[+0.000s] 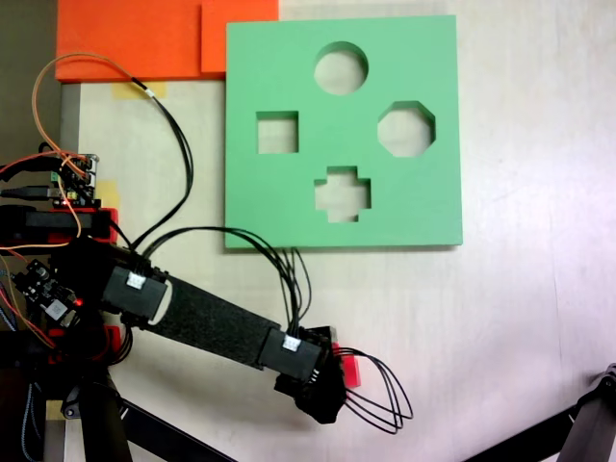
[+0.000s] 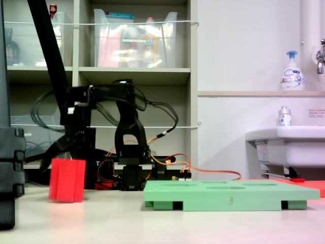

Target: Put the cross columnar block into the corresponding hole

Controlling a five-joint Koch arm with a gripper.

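The red cross columnar block [image 2: 67, 180] stands upright on the table, well left of the green foam board [image 2: 228, 195]. From above, only a small red part of the block [image 1: 350, 371] peeks out at the gripper's right side. My gripper [image 2: 63, 162] hangs over the block's top, with one dark finger [image 2: 51, 155] slanting out past the block's left edge, so it looks open. From above, the gripper [image 1: 332, 387] lies below the board [image 1: 289, 207]. The plus-shaped corresponding hole [image 1: 343, 193] is empty, at the board's lower middle.
The board also has a round [image 1: 341, 67], a square [image 1: 277, 132] and an octagonal cutout [image 1: 405, 128]. Orange foam sheets [image 1: 135, 38] lie at the table's top left. The arm's base and wiring [image 1: 58, 241] sit at the left. A black stand leg [image 1: 587, 423] crosses the lower right corner.
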